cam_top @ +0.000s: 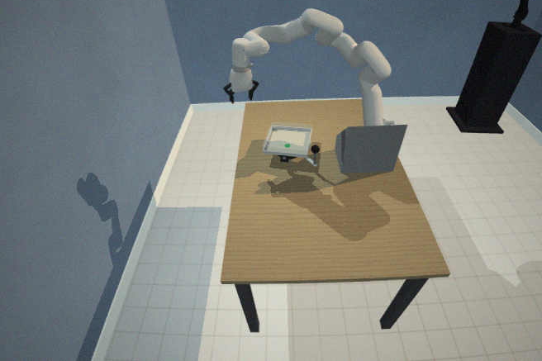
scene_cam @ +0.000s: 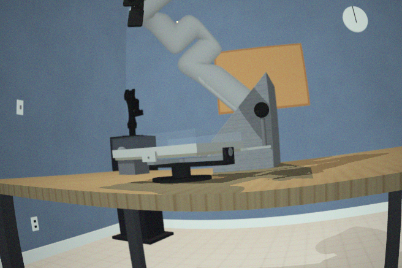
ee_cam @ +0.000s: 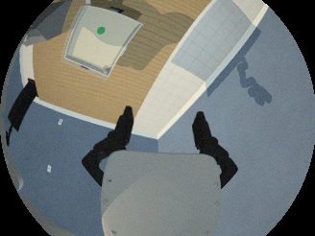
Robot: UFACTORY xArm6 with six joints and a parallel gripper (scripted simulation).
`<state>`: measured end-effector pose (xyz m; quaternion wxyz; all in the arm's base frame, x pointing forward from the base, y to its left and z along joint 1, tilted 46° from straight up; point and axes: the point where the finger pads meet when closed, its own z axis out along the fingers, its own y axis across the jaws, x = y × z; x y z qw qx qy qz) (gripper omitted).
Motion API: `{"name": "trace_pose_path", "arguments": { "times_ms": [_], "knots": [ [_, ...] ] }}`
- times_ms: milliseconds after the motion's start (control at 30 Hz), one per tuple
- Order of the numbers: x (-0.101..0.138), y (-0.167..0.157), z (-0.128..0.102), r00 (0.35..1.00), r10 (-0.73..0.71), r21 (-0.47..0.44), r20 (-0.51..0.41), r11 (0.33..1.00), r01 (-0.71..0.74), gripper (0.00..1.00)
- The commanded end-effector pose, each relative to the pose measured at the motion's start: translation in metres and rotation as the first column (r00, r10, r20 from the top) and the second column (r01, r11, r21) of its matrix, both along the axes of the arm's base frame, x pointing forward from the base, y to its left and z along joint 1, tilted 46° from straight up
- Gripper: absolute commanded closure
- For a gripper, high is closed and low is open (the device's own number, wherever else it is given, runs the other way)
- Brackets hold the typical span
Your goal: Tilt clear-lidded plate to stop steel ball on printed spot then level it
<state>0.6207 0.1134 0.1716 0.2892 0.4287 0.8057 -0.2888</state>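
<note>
The clear-lidded plate [cam_top: 287, 140] sits on a black pedestal near the far middle of the table and looks about level in the side view [scene_cam: 176, 152]. A green printed spot [cam_top: 287, 144] lies near its front edge; it also shows in the wrist view [ee_cam: 100, 30]. I cannot make out the steel ball in any view. A lever with a black knob [cam_top: 314, 149] sticks out at the plate's right side. My gripper [cam_top: 240, 92] is open and empty, high in the air beyond the table's far left corner, well away from the plate; the wrist view shows its fingers spread.
A grey wedge-shaped block [cam_top: 371, 148] stands on the table to the right of the plate, at the arm's base. A small grey block [scene_cam: 133, 165] shows by the plate's left end in the side view. A black pedestal [cam_top: 496, 72] stands on the floor at the far right.
</note>
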Motion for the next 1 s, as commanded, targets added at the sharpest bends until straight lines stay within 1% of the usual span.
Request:
{"name": "trace_pose_path", "arguments": {
  "times_ms": [0, 567, 633, 733, 967],
  "knots": [
    [0.001, 0.001, 0.002, 1.0, 0.002, 0.002, 0.003, 1.0, -0.002, 0.0],
    [0.0, 0.002, 0.002, 1.0, 0.003, 0.002, 0.003, 1.0, -0.003, 0.0],
    [-0.003, 0.004, -0.002, 1.0, 0.019, -0.002, -0.015, 1.0, -0.019, 0.0],
    [-0.017, 0.012, -0.021, 0.991, 0.094, -0.017, -0.098, 0.995, -0.096, 0.0],
    [-0.017, 0.012, -0.021, 0.991, 0.094, -0.017, -0.098, 0.995, -0.096, 0.0]
  ]
}}
